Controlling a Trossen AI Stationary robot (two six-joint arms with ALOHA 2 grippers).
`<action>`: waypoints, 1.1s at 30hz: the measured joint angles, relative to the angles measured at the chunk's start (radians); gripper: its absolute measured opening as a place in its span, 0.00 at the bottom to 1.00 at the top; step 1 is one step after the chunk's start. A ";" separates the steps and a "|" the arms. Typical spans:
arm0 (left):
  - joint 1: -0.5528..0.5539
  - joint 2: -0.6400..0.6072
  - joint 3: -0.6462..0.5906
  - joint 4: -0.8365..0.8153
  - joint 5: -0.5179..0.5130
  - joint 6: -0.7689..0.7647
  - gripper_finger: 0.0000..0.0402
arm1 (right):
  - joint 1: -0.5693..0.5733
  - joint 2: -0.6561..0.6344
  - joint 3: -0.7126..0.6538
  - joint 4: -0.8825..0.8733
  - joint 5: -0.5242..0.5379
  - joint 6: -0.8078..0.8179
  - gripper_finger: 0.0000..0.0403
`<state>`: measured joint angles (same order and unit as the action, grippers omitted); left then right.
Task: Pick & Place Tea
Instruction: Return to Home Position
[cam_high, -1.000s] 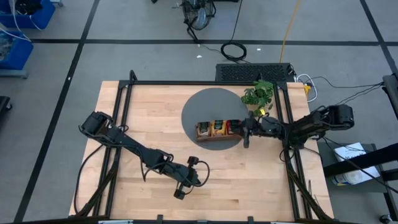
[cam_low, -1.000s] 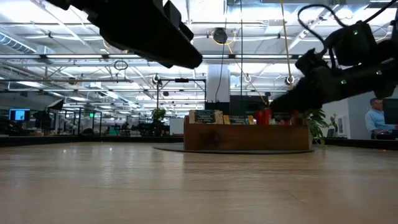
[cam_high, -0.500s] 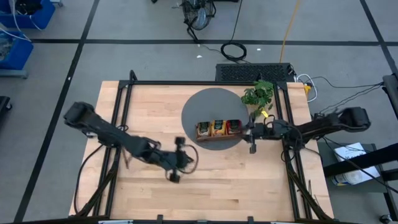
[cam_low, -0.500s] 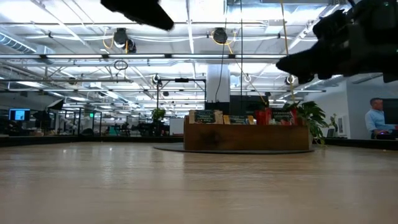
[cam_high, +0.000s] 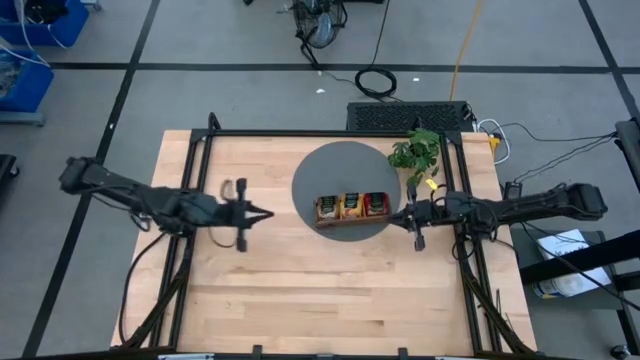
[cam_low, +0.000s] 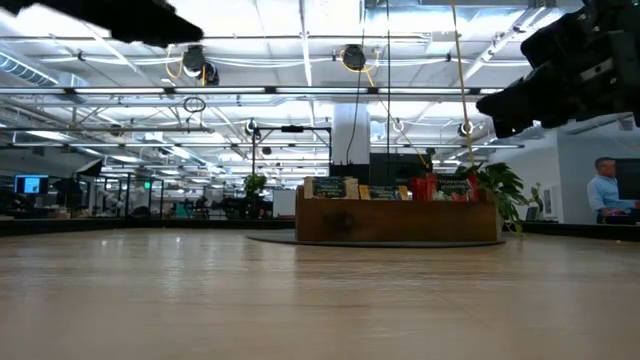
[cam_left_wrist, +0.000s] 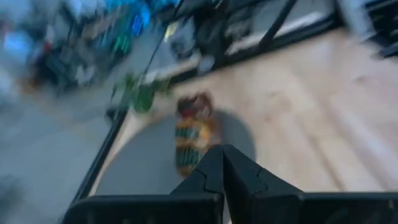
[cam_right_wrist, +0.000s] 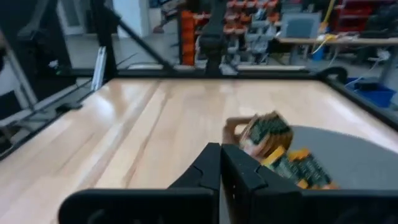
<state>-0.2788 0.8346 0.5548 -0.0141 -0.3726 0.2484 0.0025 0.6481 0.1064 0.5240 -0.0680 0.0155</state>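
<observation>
Tea (cam_high: 351, 205) is sitting sorted in the wooden tray (cam_high: 322, 214) on the grey mat (cam_high: 320, 175), so left claw (cam_left_wrist: 222, 149) & right claw (cam_right_wrist: 219, 147) are hanging closed & empty either side above the table (cam_high: 330, 290), prob. done.

— Where are you running this from?
— You're in a big open lab hall. See the grey floor (cam_high: 250, 95) with dark lines, a coiled cable (cam_high: 377, 82) and blue bins (cam_high: 45, 20).
— And past your table (cam_high: 260, 300)?
— Bare ceiling trusses (cam_low: 300, 92) and racks of orange bins (cam_right_wrist: 249, 28).
</observation>
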 joint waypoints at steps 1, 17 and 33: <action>0.005 -0.051 -0.049 0.043 0.039 0.037 0.01 | 0.000 -0.006 -0.001 -0.001 -0.015 0.002 0.00; 0.238 -0.596 -0.441 0.093 0.413 -0.008 0.00 | -0.007 -0.095 -0.087 0.120 -0.015 0.055 0.00; 0.259 -0.795 -0.545 0.065 0.477 -0.013 0.00 | -0.007 -0.194 -0.091 -0.144 0.064 0.071 0.00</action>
<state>-0.0200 0.0397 0.0101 0.0510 0.1047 0.2352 -0.0048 0.4543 0.0158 0.3799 -0.0036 0.0867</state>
